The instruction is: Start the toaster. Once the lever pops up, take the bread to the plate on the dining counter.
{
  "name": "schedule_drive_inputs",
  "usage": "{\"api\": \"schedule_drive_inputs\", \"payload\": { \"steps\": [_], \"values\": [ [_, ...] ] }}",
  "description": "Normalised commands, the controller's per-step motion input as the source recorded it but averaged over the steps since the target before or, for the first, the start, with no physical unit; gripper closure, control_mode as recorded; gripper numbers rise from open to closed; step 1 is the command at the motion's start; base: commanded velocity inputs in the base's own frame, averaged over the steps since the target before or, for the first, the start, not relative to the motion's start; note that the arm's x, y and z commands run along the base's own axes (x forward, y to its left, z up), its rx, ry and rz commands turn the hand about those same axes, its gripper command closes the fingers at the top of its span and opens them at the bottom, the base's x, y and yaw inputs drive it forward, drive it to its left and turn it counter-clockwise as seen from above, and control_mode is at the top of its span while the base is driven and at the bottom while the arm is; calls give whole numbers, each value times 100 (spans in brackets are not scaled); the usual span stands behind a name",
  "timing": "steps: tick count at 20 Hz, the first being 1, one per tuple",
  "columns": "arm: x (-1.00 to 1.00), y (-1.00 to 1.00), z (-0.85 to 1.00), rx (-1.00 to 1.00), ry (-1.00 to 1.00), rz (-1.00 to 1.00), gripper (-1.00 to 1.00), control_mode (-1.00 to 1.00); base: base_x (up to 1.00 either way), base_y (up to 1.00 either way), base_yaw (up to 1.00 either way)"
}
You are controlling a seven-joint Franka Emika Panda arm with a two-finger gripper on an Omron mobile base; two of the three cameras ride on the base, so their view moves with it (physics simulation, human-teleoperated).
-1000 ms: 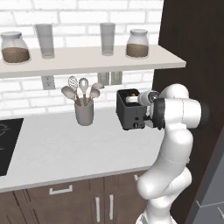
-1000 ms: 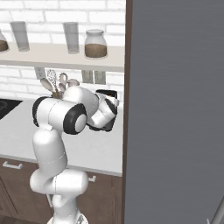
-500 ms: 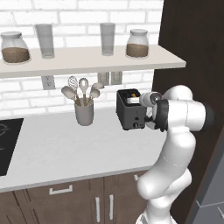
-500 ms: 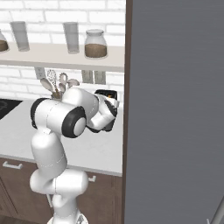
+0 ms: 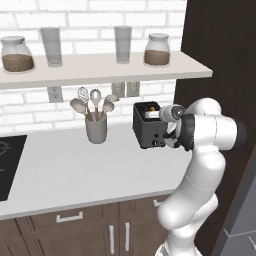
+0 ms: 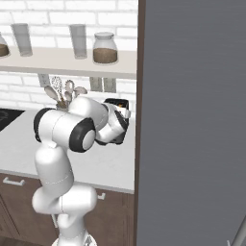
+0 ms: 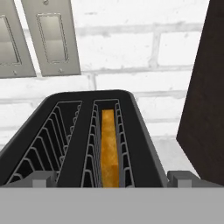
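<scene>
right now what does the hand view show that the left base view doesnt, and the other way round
Hand view alone: the inside of both toaster slots with their wire guides, the bread standing on edge in the right-hand slot, the other slot empty, and two wall switch plates seen close.

Left base view alone: the utensil crock, the shelf with jars and glasses, the pale worktop, and the arm reaching to the toaster's front.

Both: the black toaster against the white brick wall, with the dark panel to its right.

White brick wall (image 5: 100,15), shelf (image 5: 100,67), pale worktop (image 5: 75,170), brown cabinets (image 5: 90,232)
</scene>
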Motion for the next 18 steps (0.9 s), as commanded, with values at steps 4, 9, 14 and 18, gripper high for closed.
{"api": "schedule_drive_inputs", "payload": {
  "steps": [4, 9, 14, 18],
  "values": [
    [0, 0, 0, 0, 0, 0, -100, -100, 0, 0, 0],
    [0, 0, 0, 0, 0, 0, -100, -100, 0, 0, 0],
    [0, 0, 0, 0, 0, 0, -100, -100, 0, 0, 0],
    [0, 0, 0, 0, 0, 0, -100, -100, 0, 0, 0]
  ]
}}
